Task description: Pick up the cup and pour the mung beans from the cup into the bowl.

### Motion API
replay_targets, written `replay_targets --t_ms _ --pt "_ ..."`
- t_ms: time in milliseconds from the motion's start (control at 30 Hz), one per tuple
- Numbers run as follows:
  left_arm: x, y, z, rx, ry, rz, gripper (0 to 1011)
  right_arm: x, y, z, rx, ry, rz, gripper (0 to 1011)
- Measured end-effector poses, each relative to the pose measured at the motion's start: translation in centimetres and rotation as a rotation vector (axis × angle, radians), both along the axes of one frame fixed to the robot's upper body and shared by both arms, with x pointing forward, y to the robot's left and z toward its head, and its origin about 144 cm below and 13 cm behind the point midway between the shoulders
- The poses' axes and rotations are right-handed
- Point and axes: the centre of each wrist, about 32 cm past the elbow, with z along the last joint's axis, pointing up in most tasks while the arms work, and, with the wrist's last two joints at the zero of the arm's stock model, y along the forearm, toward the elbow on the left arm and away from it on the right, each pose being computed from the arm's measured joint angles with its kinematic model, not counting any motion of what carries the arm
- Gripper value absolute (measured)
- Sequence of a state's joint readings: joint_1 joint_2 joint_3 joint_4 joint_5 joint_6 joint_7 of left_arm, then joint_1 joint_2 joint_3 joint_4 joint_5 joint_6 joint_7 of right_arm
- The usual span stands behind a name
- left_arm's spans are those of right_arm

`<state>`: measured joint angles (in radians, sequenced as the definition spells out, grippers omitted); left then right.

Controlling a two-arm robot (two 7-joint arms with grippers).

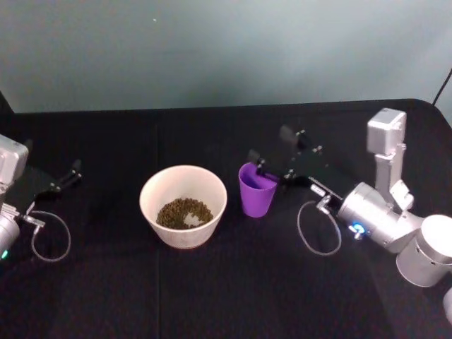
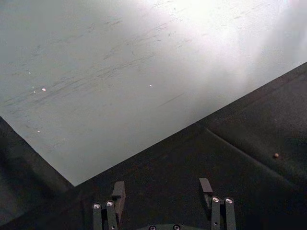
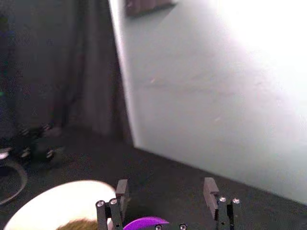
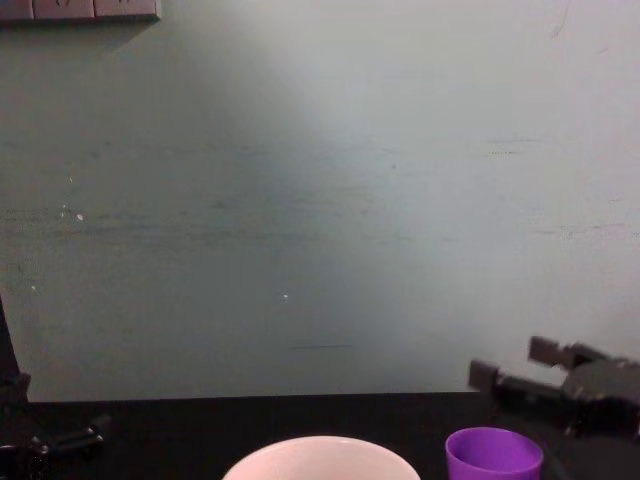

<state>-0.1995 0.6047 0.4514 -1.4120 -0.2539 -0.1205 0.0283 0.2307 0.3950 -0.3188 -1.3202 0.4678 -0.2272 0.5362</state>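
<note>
The purple cup [image 1: 256, 191] stands upright on the black table, just right of the white bowl [image 1: 152, 187]. A heap of mung beans [image 1: 183, 210] lies in the bowl. The cup's inside looks plain purple. My right gripper [image 1: 271, 145] is open, just behind and to the right of the cup, with one fingertip [image 1: 254, 157] close above the cup's rim. In the right wrist view the gripper [image 3: 166, 189] spreads above the cup [image 3: 144, 223], beside the bowl [image 3: 53, 201]. In the chest view it [image 4: 512, 363] hovers behind the cup [image 4: 493, 455]. My left gripper [image 1: 65, 176] rests open at the far left.
The black cloth table [image 1: 226, 282] ends at a pale wall [image 1: 226, 49] behind. Cable loops hang by the right wrist [image 1: 318, 229] and the left wrist [image 1: 49, 236]. A single stray bean [image 2: 276, 155] lies on the cloth.
</note>
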Motion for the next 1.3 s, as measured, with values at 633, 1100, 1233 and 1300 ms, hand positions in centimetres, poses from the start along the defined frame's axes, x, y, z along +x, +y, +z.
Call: replay_targets --t_ms 633,1100,1233,1300 --pt "0.0 0.0 0.0 0.000 0.000 0.000 1000 0.0 0.2 -0.3 -0.103 -0.045 -0.489 1003" --pt "0.0 0.0 0.0 0.000 0.000 0.000 1000 0.1 0.3 -0.8 -0.138 -0.050 -0.534 1003" --pt "0.0 0.0 0.0 0.000 0.000 0.000 1000 0.1 0.3 -0.8 -0.136 -0.050 -0.535 1003" --pt "0.0 0.0 0.0 0.000 0.000 0.000 1000 0.1 0.3 -0.8 -0.136 -0.050 -0.535 1003"
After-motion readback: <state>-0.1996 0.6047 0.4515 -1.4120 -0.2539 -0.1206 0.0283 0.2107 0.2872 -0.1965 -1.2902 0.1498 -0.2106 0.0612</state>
